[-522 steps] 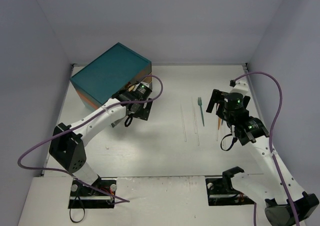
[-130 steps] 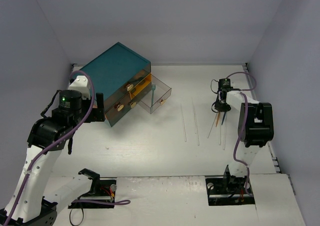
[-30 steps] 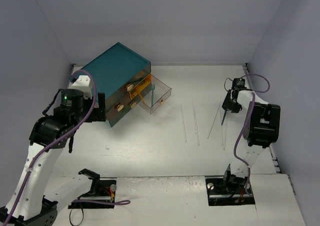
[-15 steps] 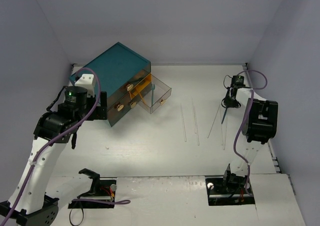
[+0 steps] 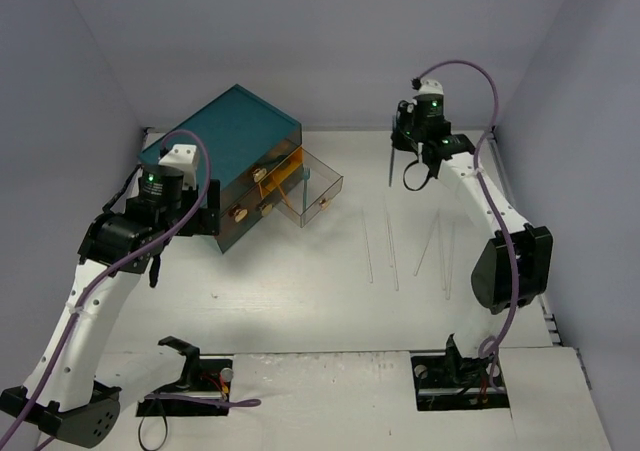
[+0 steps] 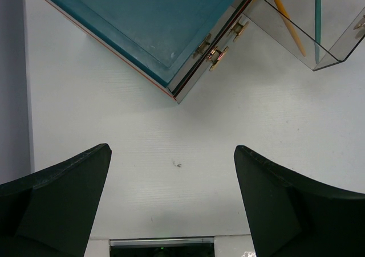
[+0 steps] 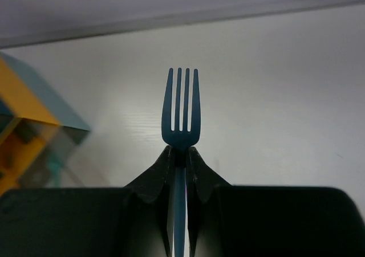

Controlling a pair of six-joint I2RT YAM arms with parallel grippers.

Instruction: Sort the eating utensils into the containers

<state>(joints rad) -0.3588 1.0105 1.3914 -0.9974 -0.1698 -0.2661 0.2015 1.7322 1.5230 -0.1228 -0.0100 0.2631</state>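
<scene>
My right gripper (image 5: 399, 139) is raised above the back of the table, shut on a blue fork (image 7: 180, 113) with its tines sticking out past the fingertips (image 7: 164, 164). In the top view the fork (image 5: 389, 168) hangs as a thin dark line. The teal chest (image 5: 225, 139) stands at the back left with a clear drawer (image 5: 318, 186) pulled out; an orange utensil (image 6: 282, 16) and a teal one (image 6: 317, 17) lie in it. Several clear utensils (image 5: 390, 241) lie on the table's middle right. My left gripper (image 6: 171, 203) hovers open and empty in front of the chest (image 6: 154, 23).
Small gold knobs (image 6: 219, 54) mark the chest's shut drawers. The grey walls close in behind and on both sides. The right arm's purple cable (image 5: 470, 71) arcs above the back right corner. The chest's corner (image 7: 34, 120) shows blurred at the left of the right wrist view.
My right gripper shut on the blue fork at the table's right side, lifted it and swung it up and left toward the back. The left arm edged slightly toward the chest.
</scene>
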